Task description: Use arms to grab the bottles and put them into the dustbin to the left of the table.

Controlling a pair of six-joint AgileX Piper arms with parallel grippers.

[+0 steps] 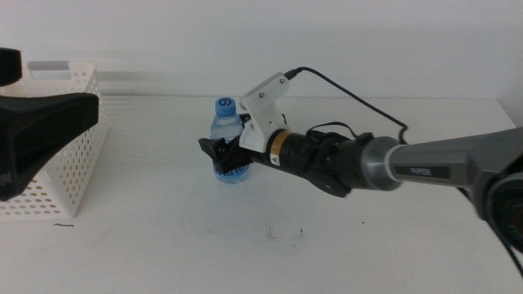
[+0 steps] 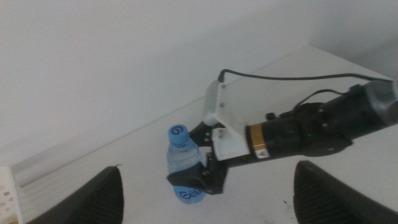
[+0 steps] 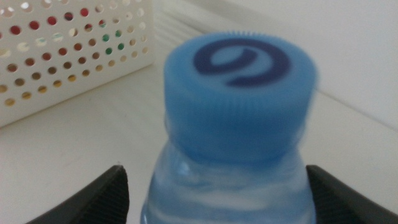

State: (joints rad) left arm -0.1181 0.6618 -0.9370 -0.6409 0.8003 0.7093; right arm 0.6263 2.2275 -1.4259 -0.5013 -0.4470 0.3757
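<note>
Item 1, nearest: bare worktop [image 1: 270, 261], white, with a few dark specks towards its front edge. No hazard of itself; it is the surface any dropped item would land on.

Item 2: right tool [image 1: 222, 153], reaching in from the right on a grey and black arm with a white wrist housing and a black cable looping above. Its jaws stand either side of the middle of the water bottle [image 1: 229, 139], at the blue label. The right wrist view shows both jaw tips flanking the bottle with the blue cap [image 3: 239, 93] filling the frame; whether the jaws are pressing the plastic or only beside it cannot be told.

Item 3: water bottle, clear, upright on the worktop near the middle, well apart from the dustbin.
- Risk: a thin clear bottle gripped at the middle may tilt or swing when lifted, since about half of its height is above the jaws.
- Risk: if the jaws are not yet firm, lifting now would likely leave the bottle behind or knock it over, and a round bottle could roll.
- Risk: too hard a squeeze may buckle the wall and let it slip.

Item 4: left tool [image 2: 205, 193], jaws spread wide, empty, hanging over the dustbin side as a dark shape at the left edge. Risk: the carry path to the bin appears to pass beneath or beside it; contact is possible.

Item 5, farthest left: dustbin [image 1: 78, 175], white, perforated; red and green show through its holes in the right wrist view. Risk: a release short of the rim would miss.
</note>
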